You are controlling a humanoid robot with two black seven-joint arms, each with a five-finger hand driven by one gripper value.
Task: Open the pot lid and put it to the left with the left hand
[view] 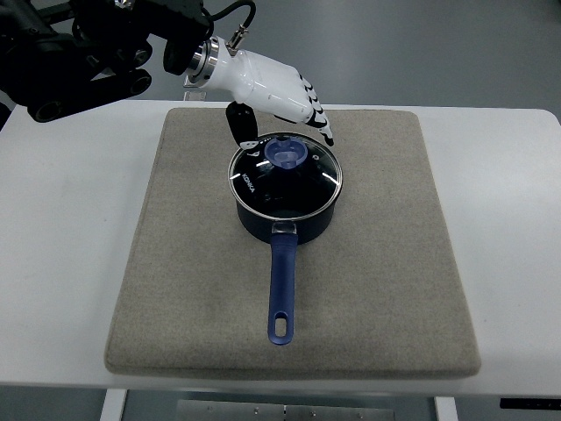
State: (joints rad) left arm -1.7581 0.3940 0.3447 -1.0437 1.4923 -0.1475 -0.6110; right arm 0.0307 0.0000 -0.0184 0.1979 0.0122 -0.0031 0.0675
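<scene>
A dark blue saucepan (285,219) stands on the grey mat (175,263), its long blue handle (281,289) pointing toward the near edge. A glass lid (285,180) with a blue knob (287,153) sits on the pan. My left hand (280,110), white with black finger pads, hovers just behind and above the lid, arm entering from the upper left. Its fingers are spread: the thumb (238,123) hangs at the lid's back left rim, the other fingers (320,123) reach over the back right. Nothing is held.
The mat lies on a white table (61,219), with bare mat to the left and right of the pan. The black arm links (79,61) occupy the upper left corner.
</scene>
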